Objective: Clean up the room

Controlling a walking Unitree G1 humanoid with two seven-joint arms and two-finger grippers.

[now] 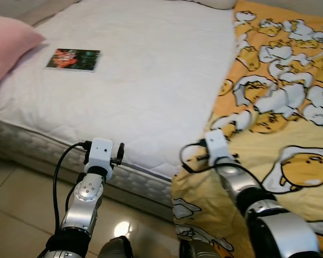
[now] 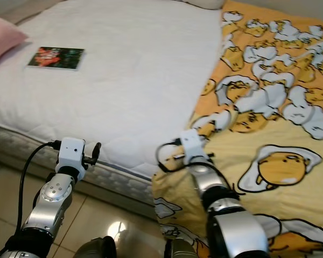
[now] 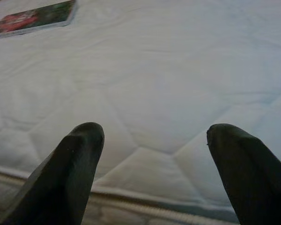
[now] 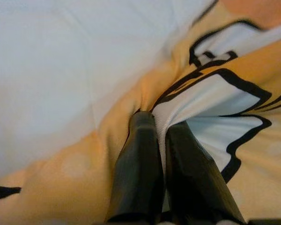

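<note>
A yellow blanket (image 1: 290, 107) printed with egg cartoons covers the right half of the white mattress (image 1: 140, 70). My right gripper (image 4: 160, 123) is shut on a fold of the blanket's left edge (image 4: 145, 93), near the bed's front edge. Its wrist (image 1: 219, 145) hovers over that edge in the left eye view. My left gripper (image 3: 154, 136) is open with nothing between its fingers (image 3: 82, 140), held low at the mattress's front edge; its wrist (image 1: 100, 155) sits there. A flat picture book (image 1: 74, 59) lies on the mattress at the far left.
A pink pillow (image 1: 5, 45) rests at the bed's left edge. Another white pillow (image 1: 215, 3) lies at the head. Glossy tiled floor (image 1: 21, 209) runs in front of the bed, under my arms.
</note>
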